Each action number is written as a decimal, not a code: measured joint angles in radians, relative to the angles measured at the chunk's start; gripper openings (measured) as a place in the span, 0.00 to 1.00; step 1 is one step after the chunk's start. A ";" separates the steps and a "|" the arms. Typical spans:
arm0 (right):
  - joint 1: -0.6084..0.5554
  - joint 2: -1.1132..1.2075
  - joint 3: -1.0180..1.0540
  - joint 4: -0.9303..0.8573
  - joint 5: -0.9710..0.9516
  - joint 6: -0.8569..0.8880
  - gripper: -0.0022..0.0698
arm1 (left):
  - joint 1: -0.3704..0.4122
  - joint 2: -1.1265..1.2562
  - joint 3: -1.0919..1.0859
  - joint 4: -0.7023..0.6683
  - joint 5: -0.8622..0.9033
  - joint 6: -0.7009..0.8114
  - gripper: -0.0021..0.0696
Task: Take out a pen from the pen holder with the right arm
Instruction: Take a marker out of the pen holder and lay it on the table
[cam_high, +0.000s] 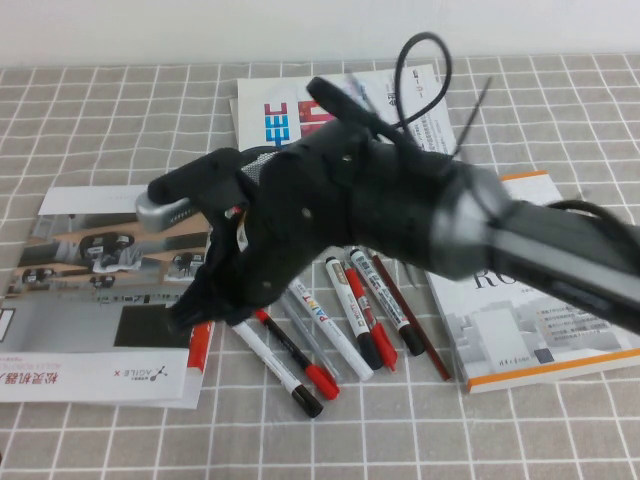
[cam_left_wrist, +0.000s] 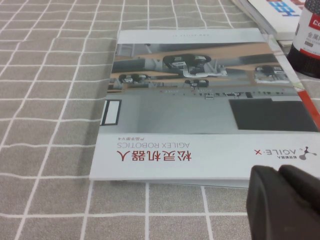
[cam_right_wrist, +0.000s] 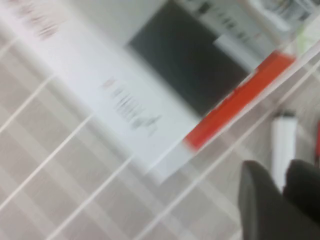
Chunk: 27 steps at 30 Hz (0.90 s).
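Right arm (cam_high: 400, 210) reaches in from the right across the middle of the table, over the checked tablecloth (cam_high: 500, 430). Right gripper (cam_high: 195, 308) sits low at the near right edge of the brochure (cam_high: 100, 310), beside its red strip. Whether this gripper is open, closed or holding anything cannot be told; the right wrist view is blurred. That view shows a white pen (cam_right_wrist: 283, 142) on the cloth just beyond the gripper, and contact cannot be confirmed. The pens (cam_high: 345, 315) lie loose in a fan on the cloth at near centre, between the brochure on the left and the book (cam_high: 530, 330) on the right, partly under the arm. The pen closest to the right gripper is a white one with a black cap (cam_high: 268, 358). The pen holder cannot be identified with certainty, as the arm covers the middle of the table. A labelled cylinder (cam_left_wrist: 306, 40), white with red lettering and a dark base, stands just off the brochure's far right corner. A magazine (cam_high: 270, 115) lies at the far side, partly behind the arm. Left gripper (cam_left_wrist: 279, 172) hangs short of the brochure's near edge, its tips pressed together with nothing between them.
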 joint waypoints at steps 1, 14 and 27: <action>0.012 -0.040 0.037 -0.004 0.000 0.000 0.10 | 0.000 0.000 0.000 0.000 0.000 0.000 0.02; 0.084 -0.581 0.502 -0.086 0.047 0.138 0.01 | 0.000 0.000 0.000 0.000 0.000 0.000 0.02; 0.089 -0.964 0.914 -0.087 0.137 0.171 0.01 | 0.000 0.000 0.000 0.000 0.000 0.000 0.02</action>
